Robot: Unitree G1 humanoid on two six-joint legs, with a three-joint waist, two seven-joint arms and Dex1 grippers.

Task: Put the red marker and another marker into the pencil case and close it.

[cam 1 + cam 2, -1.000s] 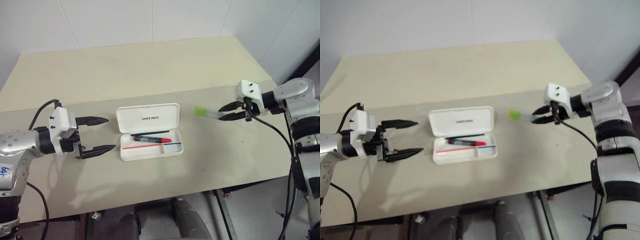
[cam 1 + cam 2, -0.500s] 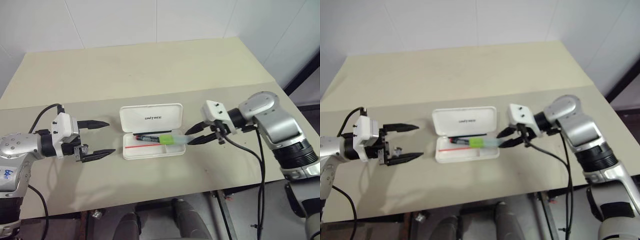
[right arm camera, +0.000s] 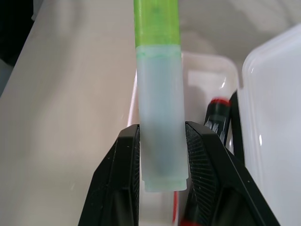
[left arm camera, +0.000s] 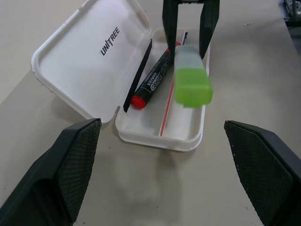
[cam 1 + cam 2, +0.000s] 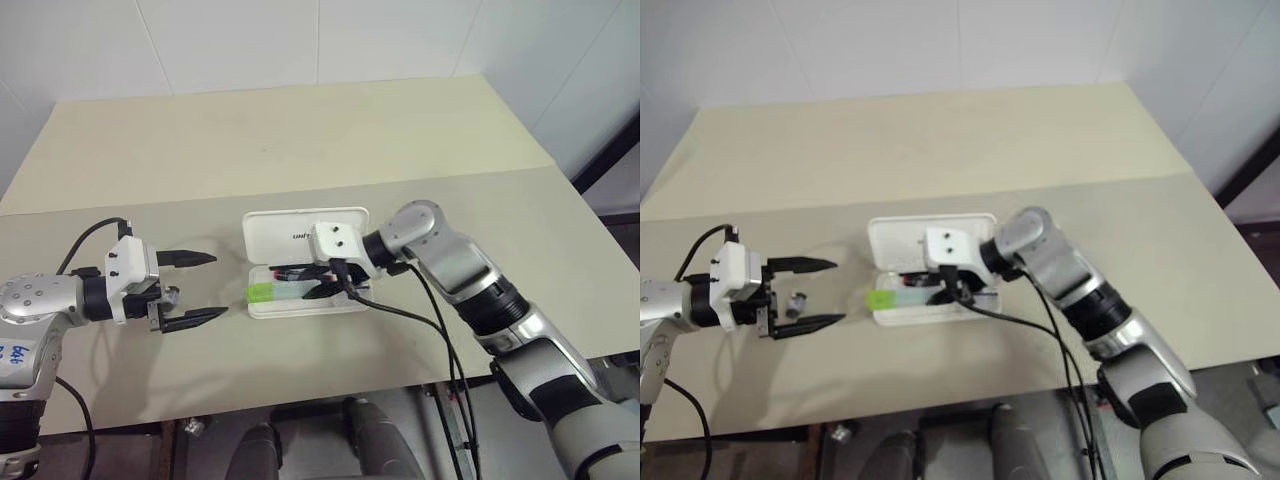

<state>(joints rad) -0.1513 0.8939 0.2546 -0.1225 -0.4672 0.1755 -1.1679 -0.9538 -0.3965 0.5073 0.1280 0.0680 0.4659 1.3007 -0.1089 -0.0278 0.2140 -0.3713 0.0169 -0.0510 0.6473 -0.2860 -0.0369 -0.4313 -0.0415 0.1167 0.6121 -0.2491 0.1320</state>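
Observation:
The white pencil case [image 5: 285,232] lies open mid-table, lid back with "unitree" lettering [image 4: 109,41]. The red marker [image 4: 155,80], black with red ends, lies in its tray [image 4: 188,134]. My right gripper [image 5: 318,283] reaches over the tray from the right. It is shut on the pale barrel of another marker [image 3: 160,117], whose lime-green cap [image 5: 262,293] is over the tray's left end. This marker hangs a little above the tray. My left gripper [image 5: 218,285] stands open left of the case, pointing at it, with nothing between its fingers.
The beige table [image 5: 300,140] has a seam running across behind the case and wide bare room on all sides. A white wall [image 5: 300,40] rises behind the far edge. Black cables [image 5: 440,340] hang from my right arm over the front edge.
My right gripper has carried the green-capped marker leftward, from right of the case to over its tray. The left gripper stays open in about the same place.

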